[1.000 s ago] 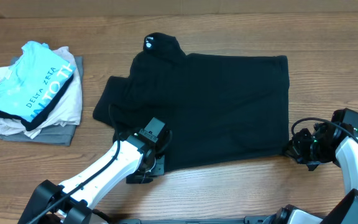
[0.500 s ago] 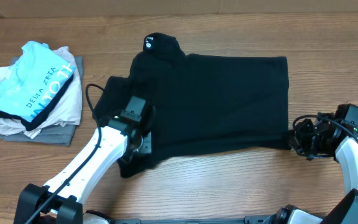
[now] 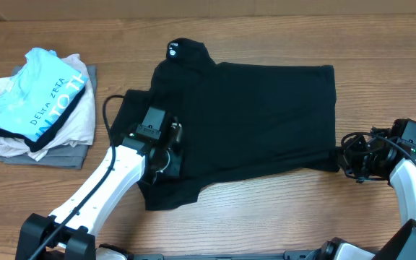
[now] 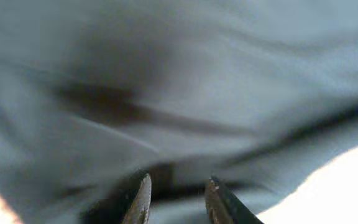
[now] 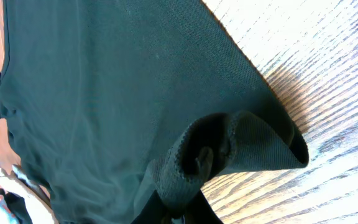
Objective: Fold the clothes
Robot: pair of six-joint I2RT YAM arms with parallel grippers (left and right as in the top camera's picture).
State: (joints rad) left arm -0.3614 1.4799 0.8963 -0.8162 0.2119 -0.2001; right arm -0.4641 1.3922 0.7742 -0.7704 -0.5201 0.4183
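We see the black shirt [image 3: 258,115] spread out flat across the middle of the wooden table [image 3: 266,217]. Its collar points to the left, and a small white logo shows on the far sleeve. The short sleeves jut out at the far and near sides. The near edge runs at a slant and dips lowest at the near left corner.

The right gripper [image 3: 343,160] sits at the near right corner of the shirt, clenched on the cloth. In the right wrist view we see the hem bunched into a raised loop at the grip, with bare wood beside it.

The left gripper [image 3: 167,155] rests over the near left part of the shirt, by the near sleeve. In its wrist view the two fingertips [image 4: 140,198] stand apart above blurred dark fabric, so we read the pincer as released, and we see nothing clamped between them.

Well apart, at the table's left side, lies a small pile. A light-blue shirt [image 3: 38,97] with white lettering is on top, over a white garment [image 3: 78,119] and a grey garment [image 3: 71,155].
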